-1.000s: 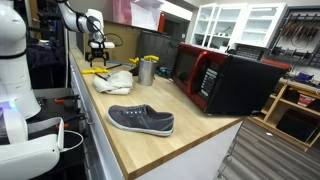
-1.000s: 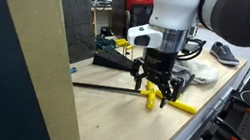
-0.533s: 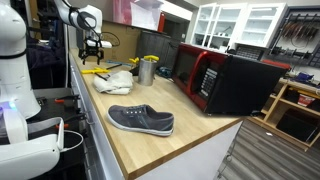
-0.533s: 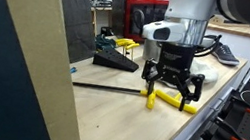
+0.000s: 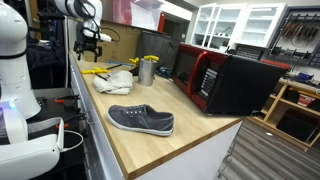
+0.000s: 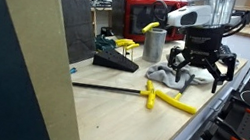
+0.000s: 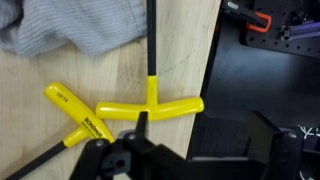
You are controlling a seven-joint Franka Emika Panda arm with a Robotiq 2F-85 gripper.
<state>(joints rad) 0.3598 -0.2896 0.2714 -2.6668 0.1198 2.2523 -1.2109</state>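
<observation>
A long wood counter (image 5: 190,118) runs from 6 o'clock up toward 11 in an exterior view. On it at 3 o'clock stands a red-and-black microwave (image 5: 225,82). White glass-door cabinets (image 5: 240,22) fill 1 o'clock, with a tool pegboard (image 5: 300,30) at 2 and a wood shelf (image 5: 292,108) at 4. Grey floor (image 5: 262,155) shows at 5. In an exterior view a tan board (image 6: 11,57) blocks 9 o'clock.

Wooden countertop (image 5: 190,132) bears yellow T-handle wrenches (image 7: 150,108), cloth (image 7: 70,25), shoe (image 5: 141,120).

Even indoor lighting, soft shadows; low-resolution views, wrist foreground blurred.
</observation>
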